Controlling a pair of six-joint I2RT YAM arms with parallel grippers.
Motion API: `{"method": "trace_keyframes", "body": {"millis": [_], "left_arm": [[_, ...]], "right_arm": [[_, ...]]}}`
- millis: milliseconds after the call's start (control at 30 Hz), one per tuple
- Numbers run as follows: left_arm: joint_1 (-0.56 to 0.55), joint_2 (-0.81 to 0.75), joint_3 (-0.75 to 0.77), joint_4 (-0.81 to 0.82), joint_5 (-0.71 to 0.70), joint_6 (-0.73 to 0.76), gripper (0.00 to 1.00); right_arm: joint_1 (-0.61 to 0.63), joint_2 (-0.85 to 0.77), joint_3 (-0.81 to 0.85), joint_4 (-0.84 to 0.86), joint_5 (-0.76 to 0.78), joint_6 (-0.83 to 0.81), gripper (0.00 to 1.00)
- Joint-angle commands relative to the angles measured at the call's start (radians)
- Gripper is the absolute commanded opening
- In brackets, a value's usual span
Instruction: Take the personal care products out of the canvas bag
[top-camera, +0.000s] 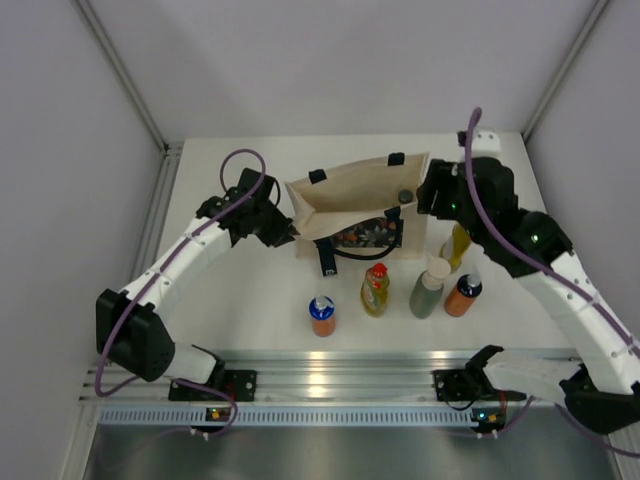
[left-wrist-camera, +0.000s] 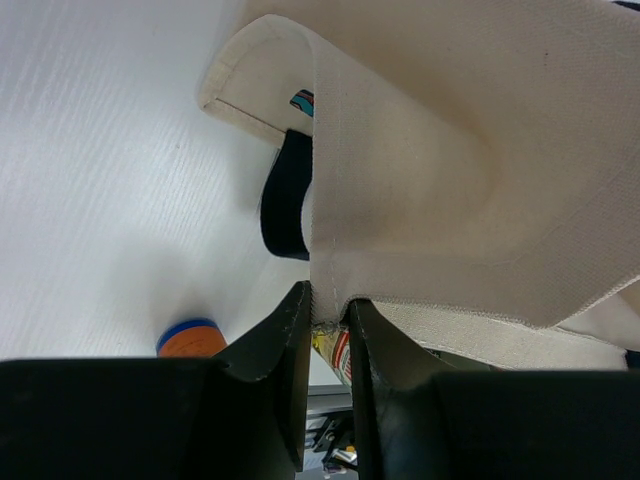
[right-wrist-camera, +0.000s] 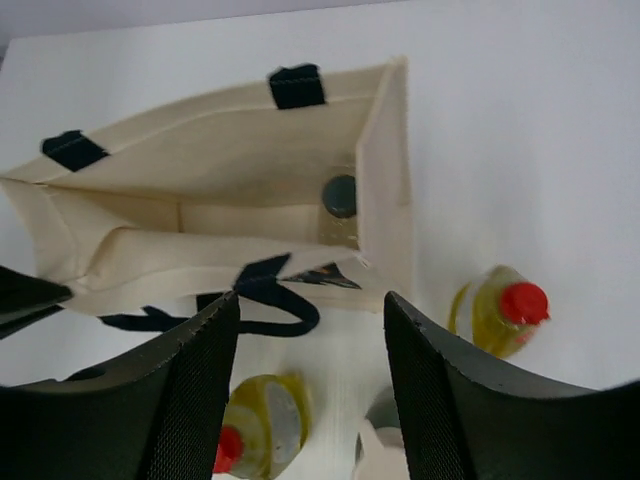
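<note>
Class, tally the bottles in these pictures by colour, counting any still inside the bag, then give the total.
Yellow: 2, front yellow bottle and rear yellow bottle
Orange: 2, blue-capped orange bottle and dark-capped orange bottle
Grey-green: 1, grey-green bottle
Pale: 1, grey-capped bottle inside the canvas bag
Total: 6

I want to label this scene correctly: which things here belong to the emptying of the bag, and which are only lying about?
Belong: canvas bag; grey-capped bottle inside it; outside, blue-capped orange bottle, dark-capped orange bottle, two yellow bottles, grey-green bottle; left gripper shut on the bag, right gripper open.
Only there: aluminium rail, purple cable.
</note>
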Motion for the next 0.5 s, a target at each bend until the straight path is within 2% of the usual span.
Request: {"method": "trace_keyframes", "body": {"millis": [0,33,133,333,467], "left_arm": [[-0.002,0.010,0.037,0.019,0.034,-0.006,0.00],[-0.002,0.006,0.036,0.019,0.034,-0.006,0.00],[-0.002,-0.003,0.034,0.018,0.034,-0.010,0.00],[-0.001,-0.033,0.030,0.019,0.031,-0.033,0.00],[0.002,-0.051,0.027,0.019,0.021,-0.041,0.00]], "right_arm": [[-0.005,0.188,0.199,-0.028,-0.176,-0.114,0.57],[-0.004,0.286,0.288,-0.057,-0.181,-0.128,0.56],[-0.013,0.444,0.422,-0.149,-0.178,-0.145,0.56],[-0.062,0.625,0.493,-0.185,-0.190,-0.125,0.55],[-0.085,0.686,0.511,-0.202,-0.132,-0.122,0.56]]}}
